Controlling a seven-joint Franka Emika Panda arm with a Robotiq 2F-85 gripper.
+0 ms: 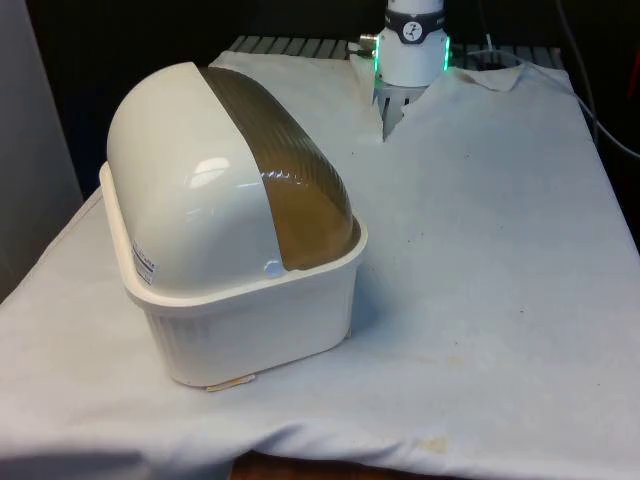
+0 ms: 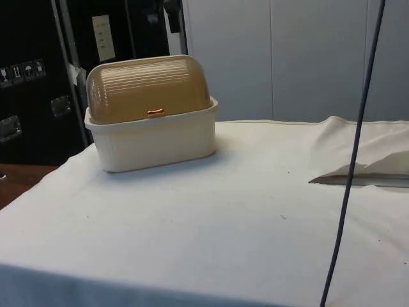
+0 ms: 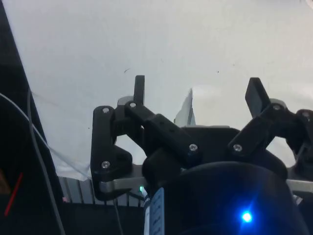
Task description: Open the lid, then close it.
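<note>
The gripper [image 3: 198,93] hangs with its two black fingers [image 3: 140,89] spread wide apart and nothing between them. Under them lies bare white cloth [image 3: 146,44], and the fingers touch nothing. The wrist view takes in the far edge of the table, where the cloth ends against a dark surround and a thin cable [image 3: 41,161] runs past the corner.

In the front view the arm's white base [image 1: 412,45] stands at the far end of the table, behind a notch cut into the cloth [image 1: 480,250]. How the arm above it is bent cannot be told.

The bread box [image 1: 235,225] sits toward the front view's left, near that edge of the table and well apart from the base. It has a cream ribbed tub and domed cream end walls. Its lid [image 1: 285,170] is a brownish, translucent, ribbed roll-top, and it is down, meeting the tub's rim. In the side view the lid [image 2: 148,86] faces the camera, with a small orange-brown handle [image 2: 155,112] low on its front, just above the rim.

The cloth on the front view's right and toward the near edge lies open, so there is wide free room beside and in front of the bread box. In the side view a dark cable [image 2: 351,166] hangs down across the foreground, and the cloth bunches up in a fold [image 2: 364,150] at the far side.
</note>
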